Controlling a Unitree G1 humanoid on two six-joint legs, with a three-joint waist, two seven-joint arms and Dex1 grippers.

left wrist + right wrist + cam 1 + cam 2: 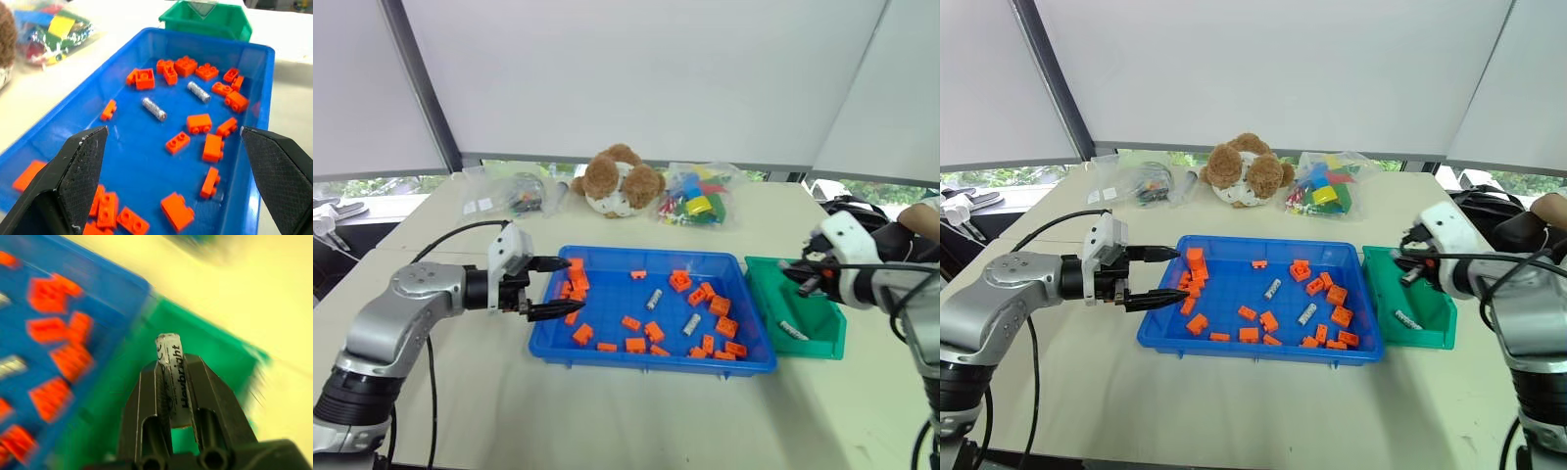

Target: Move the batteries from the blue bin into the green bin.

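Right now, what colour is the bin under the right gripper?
Dark green bin, clearest in the right wrist view.

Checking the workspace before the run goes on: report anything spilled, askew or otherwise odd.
Nothing stands out. The blue bin and green bin sit flat side by side, the orange bricks and two batteries lie inside the blue bin, one battery lies in the green bin, and the right pincer grips another over it.

4 batteries (691, 324), approx 20 orange bricks (720, 305), 1 blue bin (607, 360), 1 green bin (822, 345).
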